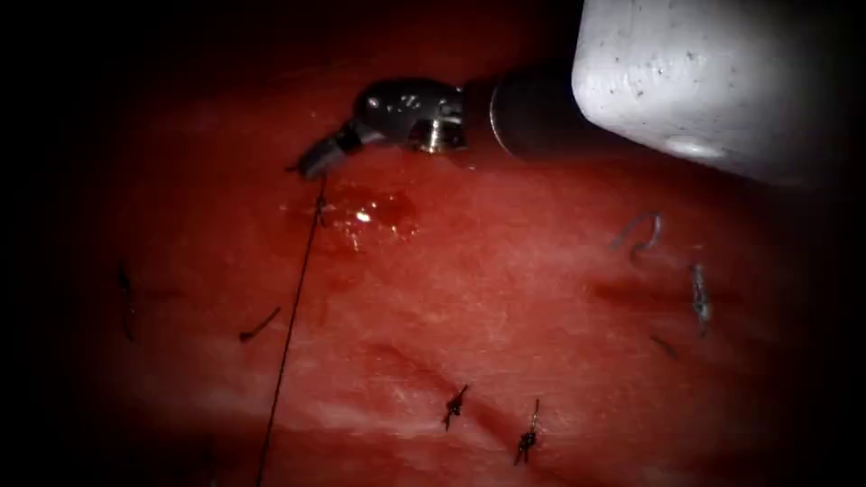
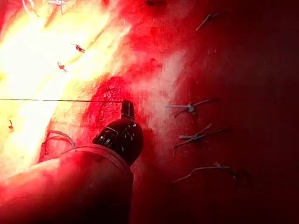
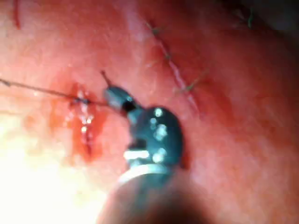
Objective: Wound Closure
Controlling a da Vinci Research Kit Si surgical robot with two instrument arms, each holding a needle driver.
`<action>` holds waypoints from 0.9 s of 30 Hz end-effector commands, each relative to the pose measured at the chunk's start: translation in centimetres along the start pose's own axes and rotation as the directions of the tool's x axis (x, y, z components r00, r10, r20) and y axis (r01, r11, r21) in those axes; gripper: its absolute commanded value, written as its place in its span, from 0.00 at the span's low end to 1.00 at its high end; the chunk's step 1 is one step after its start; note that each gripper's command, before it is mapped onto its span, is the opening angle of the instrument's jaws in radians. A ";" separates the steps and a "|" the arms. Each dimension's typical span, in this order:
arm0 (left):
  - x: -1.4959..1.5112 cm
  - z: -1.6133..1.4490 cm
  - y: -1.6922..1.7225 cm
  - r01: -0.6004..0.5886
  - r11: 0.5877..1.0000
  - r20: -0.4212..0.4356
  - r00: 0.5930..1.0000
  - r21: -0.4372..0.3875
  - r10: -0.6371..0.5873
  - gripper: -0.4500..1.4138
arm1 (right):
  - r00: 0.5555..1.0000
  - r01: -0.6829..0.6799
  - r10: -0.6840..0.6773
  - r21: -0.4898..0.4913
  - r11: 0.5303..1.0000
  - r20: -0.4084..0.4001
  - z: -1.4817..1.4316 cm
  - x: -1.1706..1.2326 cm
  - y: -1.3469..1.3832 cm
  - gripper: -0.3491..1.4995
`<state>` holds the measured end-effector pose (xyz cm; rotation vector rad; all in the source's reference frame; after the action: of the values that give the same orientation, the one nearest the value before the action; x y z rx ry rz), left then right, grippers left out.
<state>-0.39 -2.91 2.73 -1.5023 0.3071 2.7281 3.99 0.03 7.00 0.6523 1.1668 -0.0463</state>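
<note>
Holding the thread (image 1: pixel 290 334), the right gripper (image 1: pixel 311 164) has its jaws closed together at the tip, with the dark strand leaving from just under them. In the endoscope view this tool enters from the right, its shaft partly behind a pale grey block (image 1: pixel 713 81), and its wrist bends down toward the tissue (image 1: pixel 505 298). The thread runs taut from the jaws down and slightly left to the bottom edge of the view, passing the left rim of a wet patch of red fluid (image 1: pixel 370 216) that lies just beside the tip.

Right wrist view: same gripper (image 3: pixel 114 97), jaws together, the thread (image 3: pixel 42 88) stretching away from them across the fluid patch (image 3: pixel 84 123). A short dark stub sticks up just by the jaws; cannot tell whether it is thread end or needle. A stitched line (image 3: pixel 177 77) runs behind the tool.

Left wrist view: a tool tip (image 2: pixel 127 108) touches the tissue with the thread (image 2: pixel 60 100) stretched straight out from it. Whether the left gripper is wide or narrow, cannot tell.

Two knotted stitches (image 1: pixel 456 406) (image 1: pixel 527 437) sit on the cut low in the endoscope view. Cut thread ends (image 1: pixel 260 325) lie loose left of the taut strand; pale ends (image 1: pixel 642 233) lie well to the right. Needle position: cannot tell.
</note>
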 end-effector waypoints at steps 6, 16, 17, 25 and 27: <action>-0.02 0.01 -0.33 0.021 0.998 0.032 0.999 0.056 -0.023 0.00 | 0.998 -0.004 0.004 -0.003 1.000 -0.060 0.09 -0.01 -0.28 0.37; -0.36 -0.37 -1.70 -0.068 0.955 0.103 0.994 0.290 0.039 0.00 | 0.970 -0.077 0.018 -0.236 0.969 -0.241 -0.65 0.28 -0.77 0.78; -0.40 -0.36 -1.81 -0.065 0.950 0.105 0.994 0.305 0.034 0.00 | 0.970 -0.074 0.012 -0.248 0.966 -0.244 -0.68 0.29 -0.81 0.77; -1.09 -0.18 -2.50 -0.231 0.895 0.281 0.951 0.382 0.126 0.00 | 0.949 -0.097 -0.037 -0.402 0.910 -0.312 -1.01 0.64 -1.25 0.63; -1.23 -0.13 -2.59 -0.274 0.889 0.302 0.939 0.368 0.164 0.00 | 0.938 -0.109 -0.060 -0.457 0.883 -0.340 -0.85 0.69 -1.24 0.37</action>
<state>0.72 -0.25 3.22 -1.0325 1.0261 2.7482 3.02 -0.28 5.57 0.2298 1.4417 0.3903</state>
